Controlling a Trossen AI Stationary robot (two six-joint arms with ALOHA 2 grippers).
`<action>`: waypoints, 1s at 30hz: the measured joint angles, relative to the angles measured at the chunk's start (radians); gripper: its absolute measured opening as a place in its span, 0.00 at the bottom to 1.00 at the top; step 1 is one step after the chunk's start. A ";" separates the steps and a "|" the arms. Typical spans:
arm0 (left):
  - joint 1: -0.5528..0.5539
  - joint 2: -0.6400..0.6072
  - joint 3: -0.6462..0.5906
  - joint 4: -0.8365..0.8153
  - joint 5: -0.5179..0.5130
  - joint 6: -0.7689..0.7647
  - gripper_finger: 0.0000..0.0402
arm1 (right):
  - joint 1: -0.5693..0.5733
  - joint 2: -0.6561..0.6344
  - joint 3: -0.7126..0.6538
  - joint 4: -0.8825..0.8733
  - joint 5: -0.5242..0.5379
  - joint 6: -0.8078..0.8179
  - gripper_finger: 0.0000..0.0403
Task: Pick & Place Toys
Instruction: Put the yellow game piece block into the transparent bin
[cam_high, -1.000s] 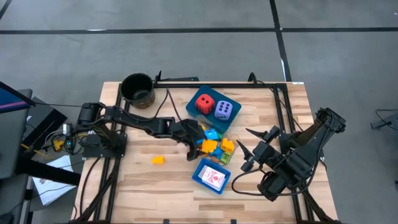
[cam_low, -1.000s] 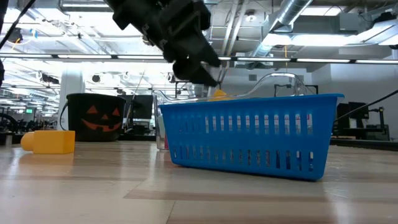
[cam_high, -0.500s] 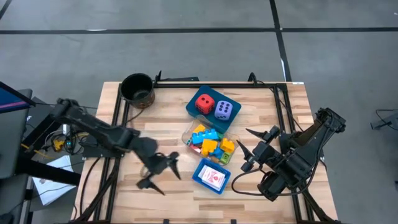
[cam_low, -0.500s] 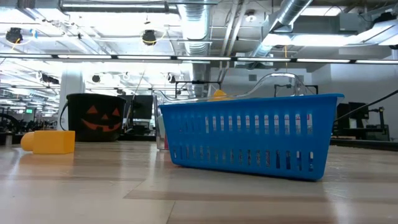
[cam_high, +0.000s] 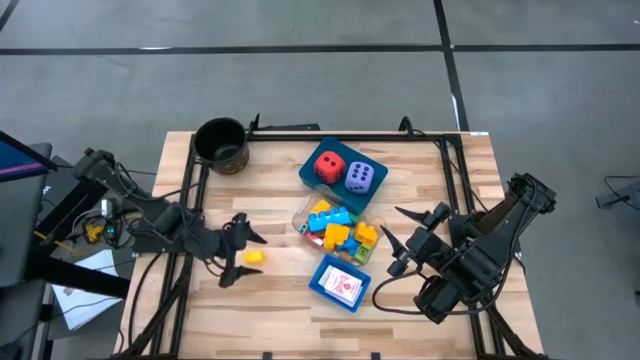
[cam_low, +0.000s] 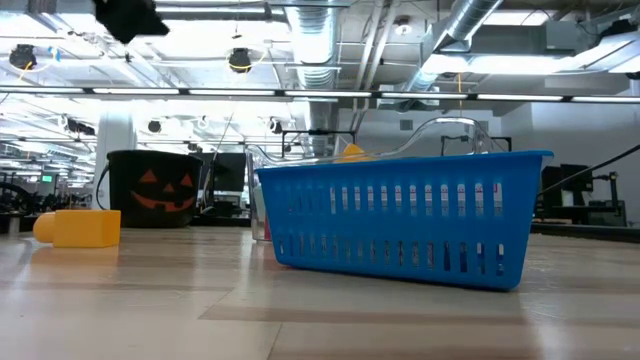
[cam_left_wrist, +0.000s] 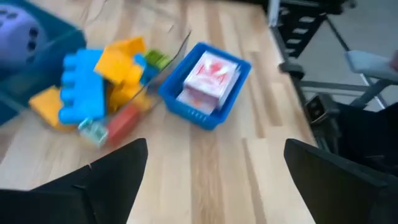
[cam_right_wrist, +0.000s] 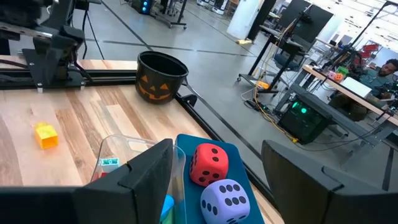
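Wooden table seen from above, with 2 dark robot arms. Left gripper (cam_high: 238, 256) well above the table's left half, fingers spread wide and holding nothing, with 1 loose yellow brick (cam_high: 254, 257) lying just beside its fingertips. Right gripper (cam_high: 408, 239) parked above the right side of the table, jaws apart, empty, well away from the toys.

Likely step: reaching for the stray yellow brick, the only toy outside a container. Next move probably calls for centring the spread fingers around the brick, lowering, closing, then carrying it to the brick pile.

Containers: clear tub (cam_high: 304, 211) mid-table, heaped with yellow, blue, green and red bricks (cam_high: 338, 228). Blue tray (cam_high: 337, 179) behind it, holding 1 red die (cam_high: 328, 166) and 1 lavender die (cam_high: 360, 177) side by side. Small blue basket (cam_high: 318, 283) nearer the front, holding white red-printed cards (cam_high: 343, 286). Dark round pot (cam_high: 221, 145) with a pumpkin face at the back left corner, contents not visible.
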 joint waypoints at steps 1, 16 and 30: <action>0.002 -0.004 -0.006 -0.013 -0.002 -0.019 0.93 | 0.000 0.000 0.000 0.000 -0.001 0.000 0.59; -0.031 -0.004 -0.267 0.025 0.061 -0.323 0.91 | -0.003 0.000 0.000 0.001 -0.009 0.010 0.59; -0.036 -0.004 -0.447 0.126 -0.091 -0.331 0.83 | -0.002 0.000 0.000 0.004 -0.009 0.011 0.59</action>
